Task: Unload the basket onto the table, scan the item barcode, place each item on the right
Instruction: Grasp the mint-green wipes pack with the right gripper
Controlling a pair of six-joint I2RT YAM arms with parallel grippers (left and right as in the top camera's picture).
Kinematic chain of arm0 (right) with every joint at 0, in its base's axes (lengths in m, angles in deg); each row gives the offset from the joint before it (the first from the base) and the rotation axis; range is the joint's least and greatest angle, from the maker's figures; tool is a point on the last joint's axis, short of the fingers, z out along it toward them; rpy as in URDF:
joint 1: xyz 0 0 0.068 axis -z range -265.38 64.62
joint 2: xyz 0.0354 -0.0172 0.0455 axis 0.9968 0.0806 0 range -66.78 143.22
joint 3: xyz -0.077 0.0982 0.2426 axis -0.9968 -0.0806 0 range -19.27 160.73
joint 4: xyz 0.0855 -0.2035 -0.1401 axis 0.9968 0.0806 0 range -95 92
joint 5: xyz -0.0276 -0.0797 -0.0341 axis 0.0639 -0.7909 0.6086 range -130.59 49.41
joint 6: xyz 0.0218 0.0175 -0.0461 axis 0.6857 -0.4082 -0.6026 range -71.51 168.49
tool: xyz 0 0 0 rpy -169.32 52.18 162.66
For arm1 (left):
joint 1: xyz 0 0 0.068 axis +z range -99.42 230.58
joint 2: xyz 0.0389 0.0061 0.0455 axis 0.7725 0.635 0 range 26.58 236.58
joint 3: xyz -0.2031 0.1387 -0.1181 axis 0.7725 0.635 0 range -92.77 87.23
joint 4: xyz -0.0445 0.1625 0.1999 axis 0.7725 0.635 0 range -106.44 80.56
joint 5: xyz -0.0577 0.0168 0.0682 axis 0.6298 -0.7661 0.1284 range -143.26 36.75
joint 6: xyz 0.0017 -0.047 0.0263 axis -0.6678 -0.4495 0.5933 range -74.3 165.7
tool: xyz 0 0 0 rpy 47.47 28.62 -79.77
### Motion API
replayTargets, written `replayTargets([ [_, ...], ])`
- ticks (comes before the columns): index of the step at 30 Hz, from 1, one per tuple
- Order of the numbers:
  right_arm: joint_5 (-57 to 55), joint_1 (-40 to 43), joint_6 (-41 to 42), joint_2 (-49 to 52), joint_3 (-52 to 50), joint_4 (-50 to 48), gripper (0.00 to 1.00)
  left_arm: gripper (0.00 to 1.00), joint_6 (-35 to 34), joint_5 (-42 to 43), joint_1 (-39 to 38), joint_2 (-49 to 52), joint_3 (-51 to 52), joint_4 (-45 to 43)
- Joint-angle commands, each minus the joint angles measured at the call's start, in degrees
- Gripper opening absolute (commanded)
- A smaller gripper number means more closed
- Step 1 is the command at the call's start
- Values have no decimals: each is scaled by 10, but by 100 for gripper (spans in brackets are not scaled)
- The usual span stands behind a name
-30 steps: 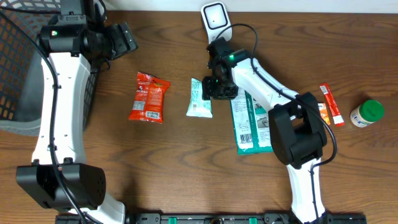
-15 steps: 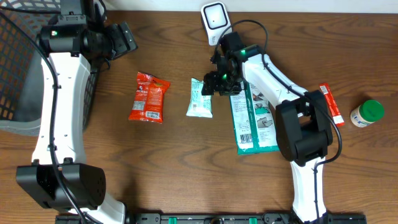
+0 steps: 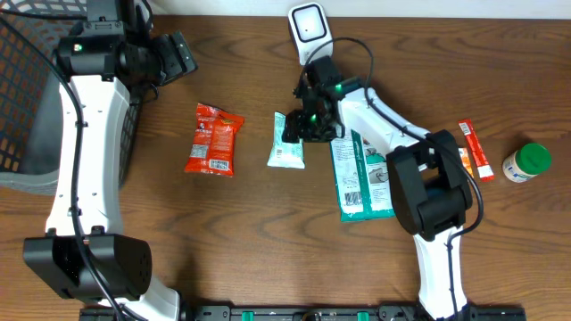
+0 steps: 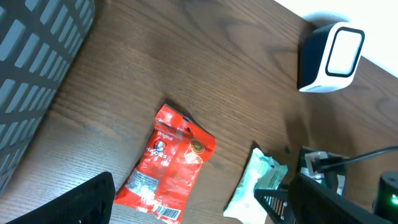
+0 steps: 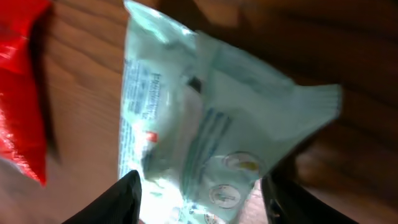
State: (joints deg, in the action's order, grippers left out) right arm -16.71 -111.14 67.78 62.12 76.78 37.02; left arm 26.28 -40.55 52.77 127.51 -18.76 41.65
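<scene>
The small green packet (image 5: pixel 205 124) lies flat on the table (image 3: pixel 250 232), not picked up yet, so lifting it and showing its barcode to the scanner (image 3: pixel 309 24) are both left to do. The right gripper (image 5: pixel 200 196) hangs just over it, pointing down, fingers apart and holding nothing. Farther back, the left gripper (image 3: pixel 183 53) is wide open and empty beside the basket (image 3: pixel 22 98).

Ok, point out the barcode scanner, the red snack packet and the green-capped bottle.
barcode scanner (image 3: pixel 308 24), overhead view, its white face.
red snack packet (image 3: pixel 214 139), overhead view, middle of the wrapper.
green-capped bottle (image 3: pixel 532 159), overhead view, its green cap.
</scene>
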Motion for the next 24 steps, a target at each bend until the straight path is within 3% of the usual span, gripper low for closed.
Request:
replayTargets([
  [1, -26, -10, 38, -13, -36, -17, 56, 89, 8, -3, 2, -10, -14, 1],
  [11, -24, 1, 64, -19, -64, -54, 39, 89, 8, -3, 2, -10, -14, 1],
  [15, -24, 11, 119, -19, -64, -54, 41, 89, 8, -3, 2, -10, -14, 1],
  [24, -110, -21, 140, -19, -68, -54, 40, 89, 8, -3, 2, -10, -14, 1],
])
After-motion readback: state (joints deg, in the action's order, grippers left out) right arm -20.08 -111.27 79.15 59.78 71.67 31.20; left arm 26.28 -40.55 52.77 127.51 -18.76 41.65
